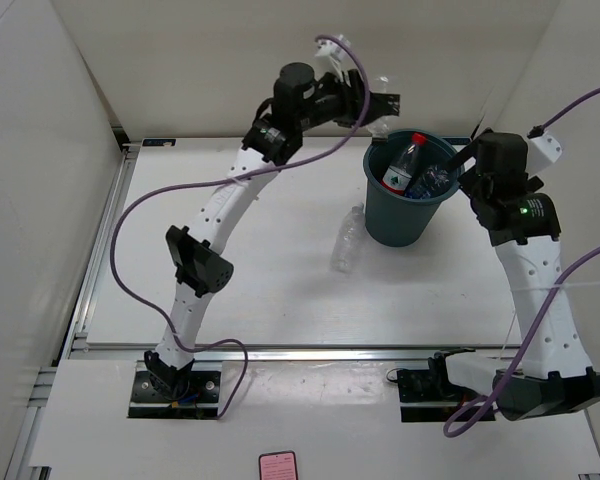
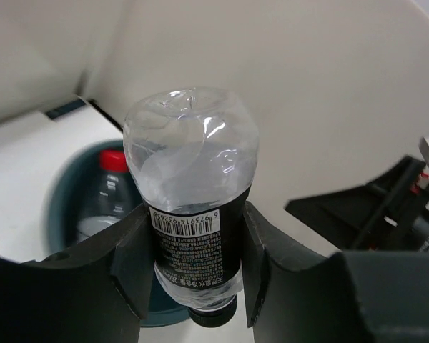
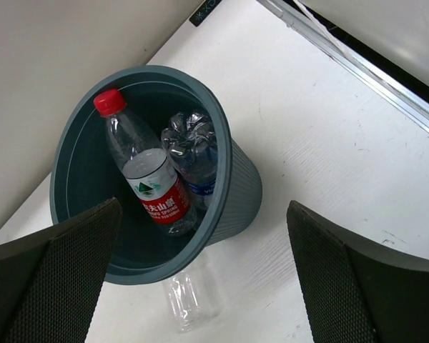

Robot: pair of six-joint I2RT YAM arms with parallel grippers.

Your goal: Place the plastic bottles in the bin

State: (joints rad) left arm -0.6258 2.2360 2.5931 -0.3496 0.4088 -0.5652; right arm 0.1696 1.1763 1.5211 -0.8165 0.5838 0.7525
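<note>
- A white table [image 1: 260, 300] stands inside plain white walls, with both arm bases bolted at its near edge.
- A small pink card [image 1: 277, 465] lies on the near ledge between the bases.
- The left arm [image 1: 205, 250] arches up from the near left corner towards the far side of the table, with a purple cable [image 1: 130, 220] looping beside it.
- The left gripper [image 2: 194, 271] is clamped on the black-labelled bottle [image 2: 193, 207], one finger on each side of the label. The bottle's black cap [image 2: 211, 316] points away from the wrist camera and its clear base points towards it.
- That bottle is off the table, near the far rim of the bin [image 1: 400, 215]. In the left wrist view the bin sits below and to the left of it.
- The unlabelled bottle [image 1: 347, 238] lies on the table just beside the bin's left wall. Whether they touch cannot be told.
- The round teal-grey bin stands upright towards the far right of the table.
- Inside it, the red-labelled bottle [image 3: 146, 171] leans with its red cap [image 3: 109, 101] near the rim.
- The blue-labelled bottle [image 3: 193, 157] rests right beside it, to its right, crumpled base up.
- The right gripper [image 3: 204, 279] hangs over the bin's right side, jaws spread wide and holding nothing.
</note>
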